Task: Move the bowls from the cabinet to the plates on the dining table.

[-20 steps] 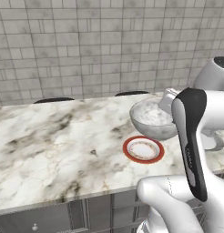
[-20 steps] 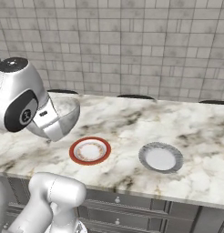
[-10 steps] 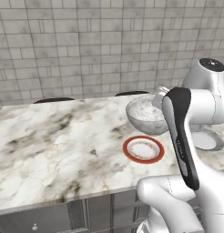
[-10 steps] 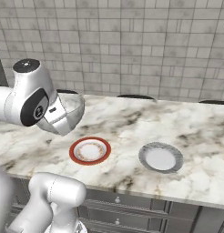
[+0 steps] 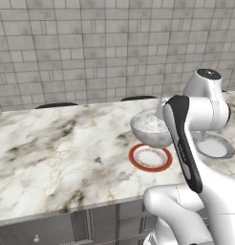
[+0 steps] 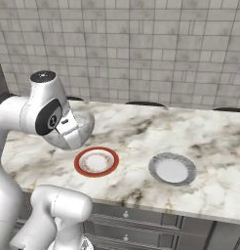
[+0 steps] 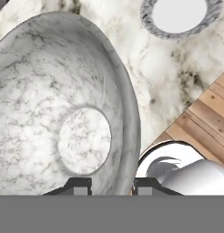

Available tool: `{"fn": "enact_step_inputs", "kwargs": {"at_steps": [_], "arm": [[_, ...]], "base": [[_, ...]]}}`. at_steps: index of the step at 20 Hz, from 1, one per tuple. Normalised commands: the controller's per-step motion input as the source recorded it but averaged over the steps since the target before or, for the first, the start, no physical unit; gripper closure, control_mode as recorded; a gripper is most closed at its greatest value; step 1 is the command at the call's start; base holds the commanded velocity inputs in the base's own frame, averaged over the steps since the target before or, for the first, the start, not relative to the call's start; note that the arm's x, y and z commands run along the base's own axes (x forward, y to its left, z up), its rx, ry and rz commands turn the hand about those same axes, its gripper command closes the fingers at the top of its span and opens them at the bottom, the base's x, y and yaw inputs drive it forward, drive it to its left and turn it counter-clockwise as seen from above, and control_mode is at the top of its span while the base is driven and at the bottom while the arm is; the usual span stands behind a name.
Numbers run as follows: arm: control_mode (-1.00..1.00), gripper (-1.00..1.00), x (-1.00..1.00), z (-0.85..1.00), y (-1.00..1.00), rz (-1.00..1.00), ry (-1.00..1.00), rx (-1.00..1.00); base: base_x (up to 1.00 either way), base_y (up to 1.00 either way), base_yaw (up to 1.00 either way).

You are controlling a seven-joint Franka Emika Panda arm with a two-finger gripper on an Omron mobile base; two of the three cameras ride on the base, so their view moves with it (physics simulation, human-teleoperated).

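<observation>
Marble bowl [image 5: 150,128], carried above the dining table [image 5: 57,153], just behind and to the robot's left of the red-orange plate [image 5: 150,157]. In the hand view the gripper [image 7: 112,185] is clamped on the bowl's rim, 1 fingertip inside the wall and 1 outside; a rim pinch is probably used because the bowl is too wide to span. It hangs clear of the tabletop, tilted slightly, apparently so it can pass over the plate before lowering. The pale grey-white plate [image 6: 172,169] lies to the robot's right of the red-orange one, apart from it; both are bare. Count: 1 bowl, 2 plates, 1 gripper. Behind the table stands a grey tiled wall [image 6: 141,44].
</observation>
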Motion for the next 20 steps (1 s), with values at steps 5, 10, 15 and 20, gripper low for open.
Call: {"fn": "enact_step_inputs", "kwargs": {"at_steps": [5,10,15,20], "arm": [[-1.00,1.00,0.14,-0.35,-0.01,0.00,0.00,0.01],[-1.00,1.00,0.28,-0.27,0.00,0.00,0.00,0.01],[-1.00,1.00,0.27,-0.13,0.00,0.00,0.01,0.00],[-1.00,1.00,0.39,-0.10,-0.02,0.00,0.02,0.00]], "base": [[0.00,0.00,0.00],[0.00,0.00,0.00],[0.00,0.00,0.00],[0.00,0.00,0.00]]}}
